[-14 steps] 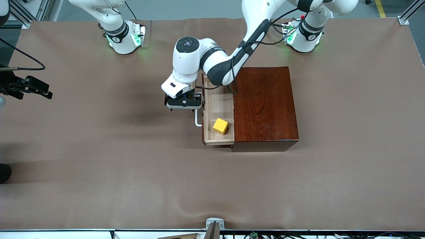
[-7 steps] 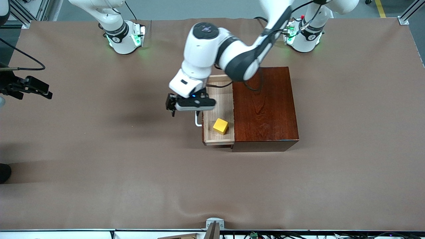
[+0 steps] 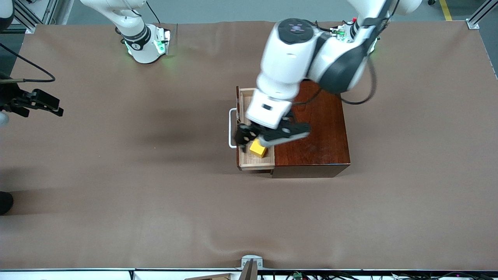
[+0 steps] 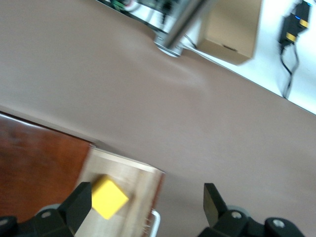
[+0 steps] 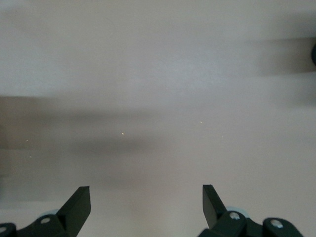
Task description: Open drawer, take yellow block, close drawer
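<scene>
Swung from the handle, left claw [image 3: 255, 144] hangs open over the yellow block [image 3: 258, 149] in the drawer [image 3: 255, 161].

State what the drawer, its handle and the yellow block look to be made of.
The drawer: pale unfinished-looking wood inside, grain lines visible; its box is glossy reddish-brown wood, likely varnished. The handle: white bar, metal or plastic, cannot tell. The yellow block: matte, evenly coloured, probably painted wood or plastic.

left gripper [image 3: 255, 142] covering part of the yellow block [image 3: 258, 149], left arm hiding much of the drawer [image 3: 255, 161], right arm getting cut off by the picture's edge
</scene>
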`<state>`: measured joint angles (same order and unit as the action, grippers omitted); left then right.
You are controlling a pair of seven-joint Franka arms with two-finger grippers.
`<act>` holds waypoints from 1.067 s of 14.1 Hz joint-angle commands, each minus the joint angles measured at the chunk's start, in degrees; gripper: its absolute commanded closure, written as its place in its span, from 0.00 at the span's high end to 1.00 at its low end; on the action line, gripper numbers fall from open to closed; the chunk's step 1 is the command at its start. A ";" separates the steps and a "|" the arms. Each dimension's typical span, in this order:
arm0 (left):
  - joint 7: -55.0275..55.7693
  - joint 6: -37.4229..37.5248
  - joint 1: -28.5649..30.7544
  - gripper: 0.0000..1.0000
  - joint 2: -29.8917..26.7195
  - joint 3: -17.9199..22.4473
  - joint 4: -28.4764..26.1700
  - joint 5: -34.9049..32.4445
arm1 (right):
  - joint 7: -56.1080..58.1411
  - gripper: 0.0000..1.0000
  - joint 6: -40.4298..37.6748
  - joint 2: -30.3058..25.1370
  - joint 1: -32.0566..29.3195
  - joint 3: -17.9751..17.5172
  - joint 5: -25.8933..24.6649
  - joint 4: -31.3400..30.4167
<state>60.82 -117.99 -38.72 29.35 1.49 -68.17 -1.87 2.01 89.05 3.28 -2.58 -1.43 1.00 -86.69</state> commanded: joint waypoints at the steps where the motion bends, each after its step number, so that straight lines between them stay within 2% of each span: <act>1: -4.20 3.37 5.74 1.00 -2.80 -0.52 -2.31 1.08 | -1.21 1.00 0.86 0.67 3.01 0.02 0.22 -0.32; 4: -10.18 7.50 11.55 1.00 -4.21 -0.70 -3.01 1.08 | -12.07 1.00 2.61 1.90 8.54 0.02 0.05 -0.32; 6: -15.62 10.57 14.36 1.00 -5.70 -0.79 -4.59 1.08 | -24.63 1.00 2.79 3.04 12.41 0.02 0.14 -0.32; 10: -24.85 10.85 19.29 1.00 -9.56 -0.87 -9.86 1.17 | -52.22 1.00 7.44 7.17 21.81 0.02 -0.21 0.29; 15: -36.80 10.85 23.16 1.00 -17.38 -0.87 -20.31 1.17 | -84.38 1.00 9.03 15.42 32.45 0.02 -0.56 8.45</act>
<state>28.51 -106.94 -16.87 17.78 1.17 -81.29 -1.80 -71.21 99.18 14.42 26.50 -1.96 1.00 -84.17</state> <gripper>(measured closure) 0.000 0.000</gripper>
